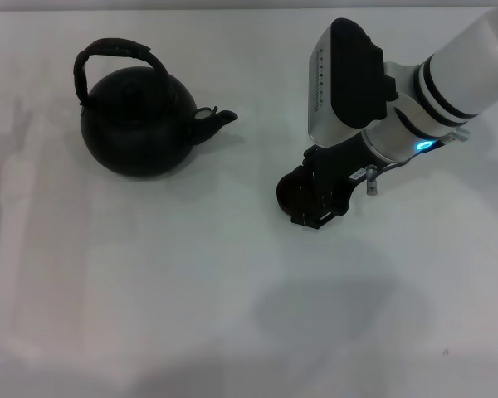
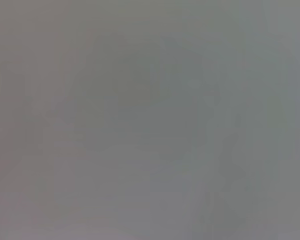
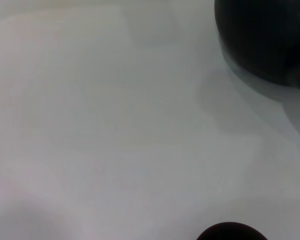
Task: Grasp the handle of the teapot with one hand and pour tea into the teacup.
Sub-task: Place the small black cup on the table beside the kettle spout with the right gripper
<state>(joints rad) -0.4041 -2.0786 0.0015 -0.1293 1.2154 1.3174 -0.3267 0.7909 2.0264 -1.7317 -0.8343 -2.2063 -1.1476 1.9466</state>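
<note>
1. The right claw (image 1: 315,195) is low on the white worktop (image 1: 149,290), at the teacup (image 1: 289,192); I cannot tell whether it pinches the cup.
2. Farther off, the teapot (image 1: 137,124) stands upright, its handle (image 1: 116,50) ungrasped, spout toward the cup.
3. Judged so: grasping and pouring both remain. The left claw is unseen.

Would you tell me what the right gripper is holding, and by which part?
The right gripper is at the teacup; whether it grips it cannot be told.
</note>
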